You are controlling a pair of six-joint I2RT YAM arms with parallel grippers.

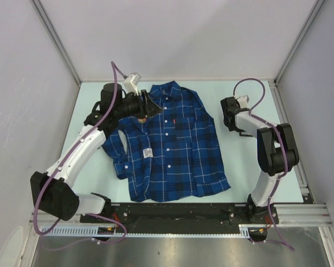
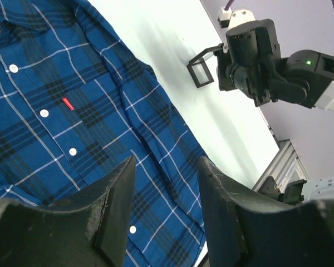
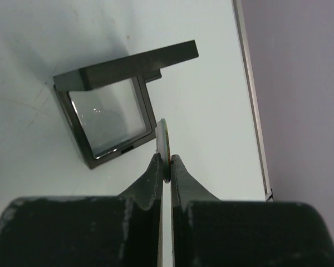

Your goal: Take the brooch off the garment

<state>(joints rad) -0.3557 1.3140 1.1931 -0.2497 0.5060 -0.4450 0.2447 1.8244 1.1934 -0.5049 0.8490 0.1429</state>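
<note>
The garment [image 1: 167,144], a dark blue plaid shirt with white buttons, lies flat in the middle of the table, collar to the far side. My left gripper [image 1: 150,104] hovers over its collar and left shoulder; in the left wrist view the left gripper [image 2: 164,164] is open, with only the shirt [image 2: 72,111] below it. At the far right my right gripper [image 1: 232,118] is off the shirt. In the right wrist view the right gripper [image 3: 165,161] is shut on a thin round disc seen edge-on, the brooch [image 3: 163,133], above the table.
A small black case with a clear hinged lid [image 3: 108,119] stands open on the table just past the right fingertips; the same case [image 2: 200,71] shows beside the right arm. The table's right rail [image 3: 250,100] runs close by. A small brownish spot [image 1: 142,118] sits under the left gripper.
</note>
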